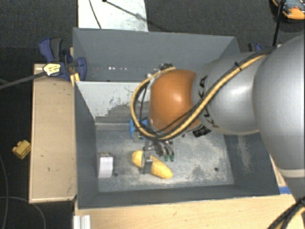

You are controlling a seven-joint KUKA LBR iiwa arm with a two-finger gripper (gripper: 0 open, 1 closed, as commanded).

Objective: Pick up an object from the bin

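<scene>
**Claw low over the yellow oblong**

It lies near the front wall of the bin, beneath the claw, long axis slanting from back-left to front-right. We cannot tell whether the claw is spread or pinching. Our arm reaches in from the right, wrist turned down.

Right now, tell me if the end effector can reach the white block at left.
Probably yes: the white block lies alone, left of the end effector, which hangs over a yellow banana-like thing; nothing lies between them.
</scene>
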